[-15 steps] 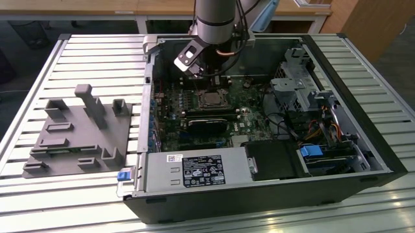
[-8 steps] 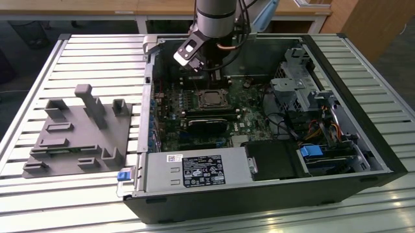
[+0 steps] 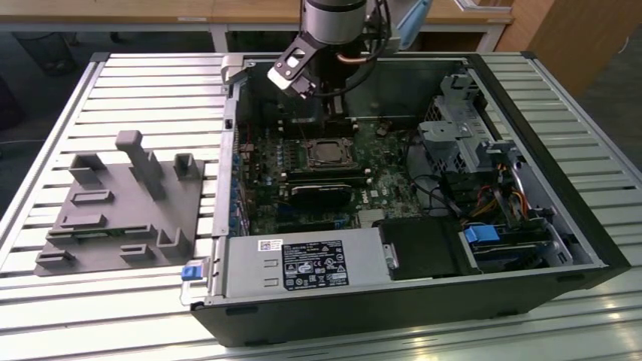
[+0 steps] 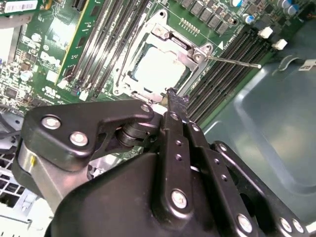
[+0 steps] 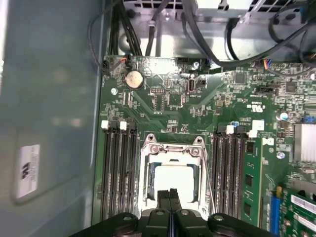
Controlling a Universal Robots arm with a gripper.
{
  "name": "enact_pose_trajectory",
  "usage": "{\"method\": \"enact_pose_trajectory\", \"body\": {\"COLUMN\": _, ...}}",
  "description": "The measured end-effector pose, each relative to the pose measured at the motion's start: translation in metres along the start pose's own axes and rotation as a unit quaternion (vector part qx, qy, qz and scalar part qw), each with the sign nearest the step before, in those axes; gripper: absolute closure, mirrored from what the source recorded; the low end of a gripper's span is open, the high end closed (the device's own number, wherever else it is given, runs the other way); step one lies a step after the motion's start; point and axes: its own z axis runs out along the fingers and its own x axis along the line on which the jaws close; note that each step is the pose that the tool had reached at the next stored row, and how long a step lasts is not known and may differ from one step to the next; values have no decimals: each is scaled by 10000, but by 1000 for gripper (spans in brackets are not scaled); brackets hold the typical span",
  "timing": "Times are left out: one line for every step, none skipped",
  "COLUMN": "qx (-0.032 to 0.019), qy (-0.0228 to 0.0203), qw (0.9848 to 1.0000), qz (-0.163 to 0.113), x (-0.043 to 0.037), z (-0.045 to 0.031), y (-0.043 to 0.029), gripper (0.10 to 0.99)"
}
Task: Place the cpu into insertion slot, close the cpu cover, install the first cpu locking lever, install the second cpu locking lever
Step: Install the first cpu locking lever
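With the cpu (image 5: pixel 174 178) sitting under the lowered cpu cover (image 5: pixel 173 157) at lower centre, the empty gripper (image 5: pixel 170 192), pinched closed, is hovering there, a locking lever (image 4: pixel 232 61) seemingly unlatched.

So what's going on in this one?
A Universal Robots arm is working inside an open desktop PC case. Its gripper, fingers shut with nothing in them, hovers just above the insertion slot on the motherboard. The cpu already sits in the slot, and the cpu cover lies down over it. A thin locking lever juts out beside the socket; whether it is latched cannot be told.
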Motion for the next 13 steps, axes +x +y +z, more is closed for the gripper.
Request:
{"method": "enact_pose_trajectory", "body": {"qx": 0, "qy": 1, "qw": 10000, "qz": -5, "x": 0, "z": 0, "y": 0, "gripper": 980}}
{"method": "enact_pose_trajectory", "body": {"qx": 2, "qy": 3, "qw": 10000, "qz": -34, "x": 0, "z": 0, "y": 0, "gripper": 980}}
{"method": "enact_pose_trajectory", "body": {"qx": 5, "qy": 6, "qw": 10000, "qz": -95, "x": 0, "z": 0, "y": 0, "gripper": 980}}
{"method": "enact_pose_trajectory", "body": {"qx": 10, "qy": 11, "qw": 9998, "qz": -190, "x": 0, "z": -1, "y": 0, "gripper": 980}}
{"method": "enact_pose_trajectory", "body": {"qx": 14, "qy": 16, "qw": 9996, "qz": -279, "x": 0, "z": -1, "y": 0, "gripper": 980}}
{"method": "enact_pose_trajectory", "body": {"qx": 19, "qy": 21, "qw": 9993, "qz": -368, "x": 0, "z": -1, "y": 0, "gripper": 980}}
{"method": "enact_pose_trajectory", "body": {"qx": 24, "qy": 26, "qw": 9989, "qz": -458, "x": 0, "z": 0, "y": 0, "gripper": 980}}
{"method": "enact_pose_trajectory", "body": {"qx": 28, "qy": 31, "qw": 9985, "qz": -547, "x": 0, "z": -1, "y": 0, "gripper": 980}}
{"method": "enact_pose_trajectory", "body": {"qx": 33, "qy": 36, "qw": 9980, "qz": -637, "x": 0, "z": 0, "y": 0, "gripper": 980}}
{"method": "enact_pose_trajectory", "body": {"qx": 37, "qy": 40, "qw": 9974, "qz": -720, "x": 0, "z": -1, "y": 0, "gripper": 980}}
{"method": "enact_pose_trajectory", "body": {"qx": 41, "qy": 45, "qw": 9968, "qz": -795, "x": 0, "z": -1, "y": 0, "gripper": 980}}
{"method": "enact_pose_trajectory", "body": {"qx": 44, "qy": 48, "qw": 9963, "qz": -852, "x": 0, "z": 0, "y": 0, "gripper": 980}}
{"method": "enact_pose_trajectory", "body": {"qx": 46, "qy": 50, "qw": 9960, "qz": -886, "x": 0, "z": -1, "y": 0, "gripper": 980}}
